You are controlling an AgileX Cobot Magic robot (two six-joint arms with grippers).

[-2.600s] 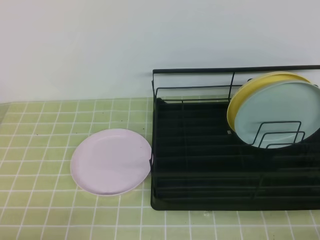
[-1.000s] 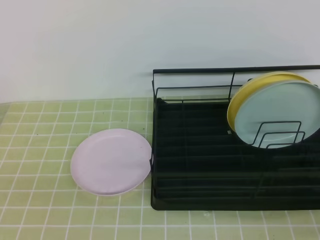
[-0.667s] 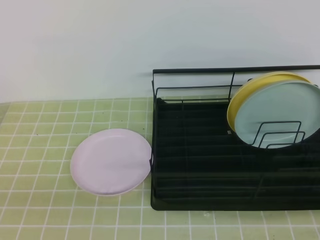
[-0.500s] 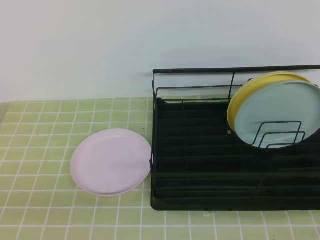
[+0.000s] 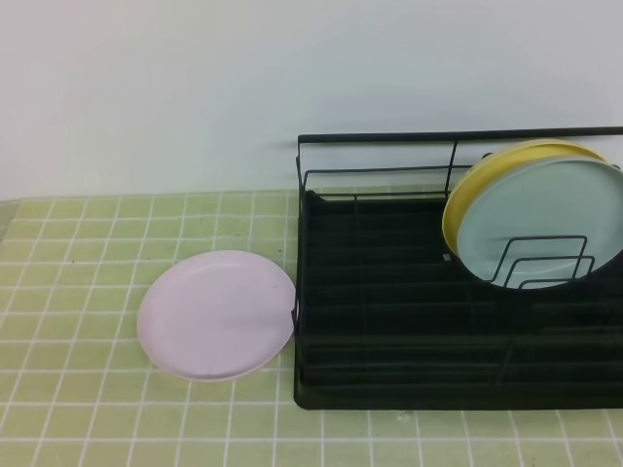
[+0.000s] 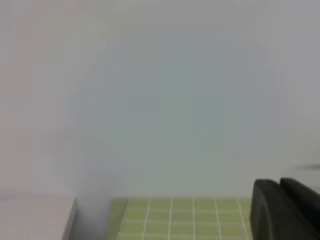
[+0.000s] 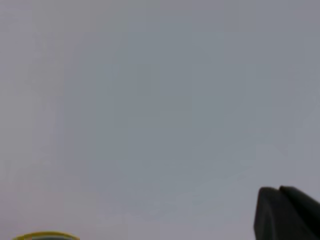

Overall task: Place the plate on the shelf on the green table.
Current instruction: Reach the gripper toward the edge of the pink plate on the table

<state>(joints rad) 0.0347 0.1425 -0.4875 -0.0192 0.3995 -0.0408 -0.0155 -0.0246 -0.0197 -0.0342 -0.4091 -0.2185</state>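
Note:
The pale pink-lilac plate (image 5: pixel 216 314) lies flat on the green table (image 5: pixel 88 243), its right edge touching the left side of the shelf (image 5: pixel 380 311). The shelf is a black wire rack with a tray base and a top rail. Neither gripper shows in the exterior high view. In the left wrist view only a dark finger (image 6: pixel 282 212) shows at the lower right, above green tiles (image 6: pixel 180 220). In the right wrist view only a dark finger (image 7: pixel 285 215) shows at the lower right, facing the wall. How the jaws stand does not show.
A yellow plate (image 5: pixel 472 190) and a pale blue-green plate (image 5: pixel 545 209) stand upright in the right end of the shelf; the yellow rim also shows in the right wrist view (image 7: pixel 46 235). A white wall (image 5: pixel 195 88) rises behind the table.

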